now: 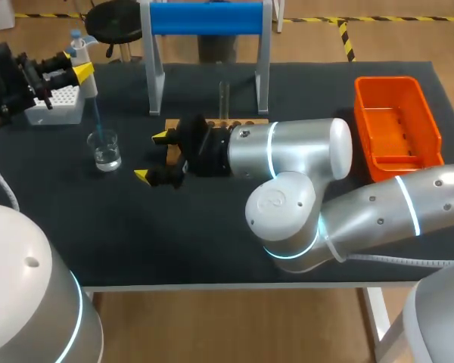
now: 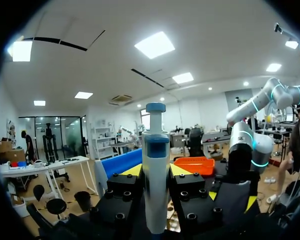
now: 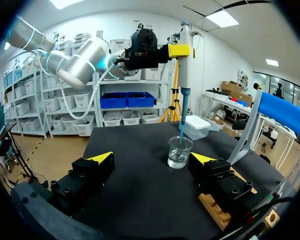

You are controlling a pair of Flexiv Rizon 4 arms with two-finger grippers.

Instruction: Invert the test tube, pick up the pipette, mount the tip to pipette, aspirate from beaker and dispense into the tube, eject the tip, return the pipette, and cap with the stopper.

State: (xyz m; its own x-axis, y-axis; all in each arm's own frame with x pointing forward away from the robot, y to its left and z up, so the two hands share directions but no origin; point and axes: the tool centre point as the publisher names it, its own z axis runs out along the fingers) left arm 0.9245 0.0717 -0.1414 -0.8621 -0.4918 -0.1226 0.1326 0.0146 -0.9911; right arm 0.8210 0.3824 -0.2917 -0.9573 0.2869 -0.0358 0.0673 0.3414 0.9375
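Pipette [image 2: 156, 185], probably light rigid plastic, pinched mid-barrel by left gripper [image 2: 155, 172], tip [image 1: 96, 117] inside fragile-looking glass beaker [image 1: 104, 149]; right gripper [image 1: 151, 156] spread, empty.

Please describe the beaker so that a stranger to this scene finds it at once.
From the blue-topped stand at the table's far side, look left to the white tip rack. Just nearer stands the beaker: the only clear glass cup, with the blue pipette tip reaching into it.
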